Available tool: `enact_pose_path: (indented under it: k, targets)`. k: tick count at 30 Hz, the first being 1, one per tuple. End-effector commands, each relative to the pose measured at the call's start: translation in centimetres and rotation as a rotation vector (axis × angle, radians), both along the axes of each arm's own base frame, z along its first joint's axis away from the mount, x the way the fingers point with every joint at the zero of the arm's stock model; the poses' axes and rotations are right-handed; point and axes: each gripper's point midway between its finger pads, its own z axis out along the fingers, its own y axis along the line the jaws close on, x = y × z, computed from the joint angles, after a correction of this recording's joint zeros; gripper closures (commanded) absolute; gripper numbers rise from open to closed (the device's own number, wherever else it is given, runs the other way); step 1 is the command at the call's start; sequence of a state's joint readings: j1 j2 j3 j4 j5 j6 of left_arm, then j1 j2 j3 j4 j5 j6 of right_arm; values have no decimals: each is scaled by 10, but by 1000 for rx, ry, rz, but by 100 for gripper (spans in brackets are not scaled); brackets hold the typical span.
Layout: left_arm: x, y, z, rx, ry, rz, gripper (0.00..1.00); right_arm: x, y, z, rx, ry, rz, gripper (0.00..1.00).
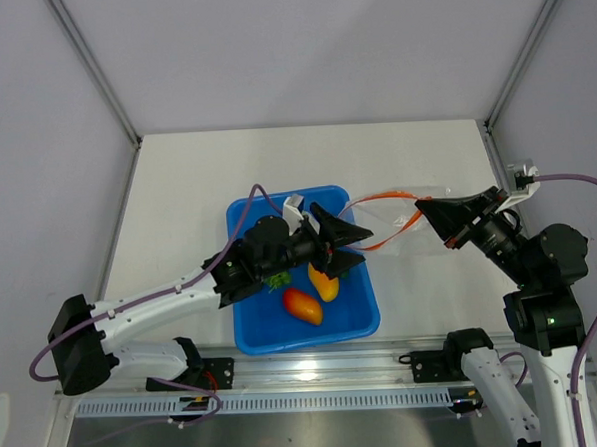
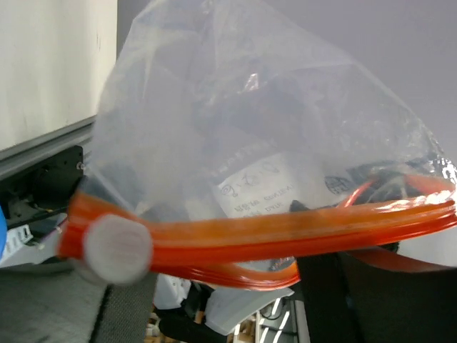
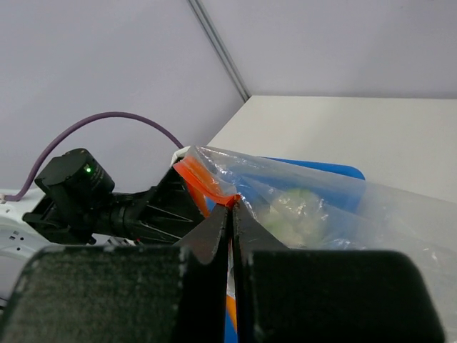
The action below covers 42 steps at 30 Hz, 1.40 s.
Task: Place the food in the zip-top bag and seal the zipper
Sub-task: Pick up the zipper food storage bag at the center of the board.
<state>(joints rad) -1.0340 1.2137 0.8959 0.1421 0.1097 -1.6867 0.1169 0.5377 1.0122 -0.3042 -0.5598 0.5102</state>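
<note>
Nothing packed yet: a cauliflower [image 3: 293, 211] seemed to sit in the tray, seen through the empty bag [image 1: 403, 210], which hung above the surface [image 1: 177, 190] right of centre. An orange fruit [image 1: 325, 282], a red fruit [image 1: 302, 305] and a leafy bunch [image 1: 278, 280] lay in the tray [image 1: 249, 336], and the zipper [image 2: 285, 232] was unsealed. The right pincer [image 3: 230, 211] pinched the zipper. The left pincer [image 1: 355, 246] reached in from lower left, jaws spread at the bag's mouth.

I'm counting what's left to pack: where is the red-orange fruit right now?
In the top view, the red-orange fruit lies in the blue tray, toward its near edge, beside the orange-yellow fruit, which sits just right and farther back.
</note>
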Motion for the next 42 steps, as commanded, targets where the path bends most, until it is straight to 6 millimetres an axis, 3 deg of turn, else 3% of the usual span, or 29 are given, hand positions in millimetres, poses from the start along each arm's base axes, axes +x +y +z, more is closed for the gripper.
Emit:
enact_pose_path:
  k: [1,2,3,5,6,9,12,14,15,16,22,28,32,42]
  targets:
    - [1,-8,45,-99,-65,-12,32,-7,5,12,20,-35,36,100]
    - [1,-9,47,-98,-74,-21,38,-8,5,11,19,-26,35,100]
    - [2,-10,45,-93,-78,-22,52,-6,4,8,17,-16,32,100]
    - [2,-10,43,-84,-96,-30,65,-7,4,6,12,-7,33,100]
    - [2,-9,42,-81,-99,-34,81,-6,4,2,9,12,30,100]
    - [3,-6,32,-48,-114,-41,100,-1,4,-6,-1,61,22,100]
    - [6,1,22,30,-168,-57,99,8,2,-23,-25,165,7,89]
    - [8,5,25,85,-243,-77,99,13,2,-35,-47,253,1,80]
    - [10,11,11,158,-236,-81,99,13,2,-38,-61,268,7,78]
    - [12,13,16,184,-267,-81,99,11,2,-44,-70,308,6,68]
    - [20,30,8,424,-423,-111,99,5,-5,-33,-162,326,-9,39]
    - [21,32,5,493,-510,-161,99,7,-8,-42,-265,374,13,35]
    - [16,28,-9,556,-516,-242,100,10,-7,-49,-306,398,23,35]
    - [11,12,-30,599,-508,-326,99,12,11,-69,-377,479,94,36]
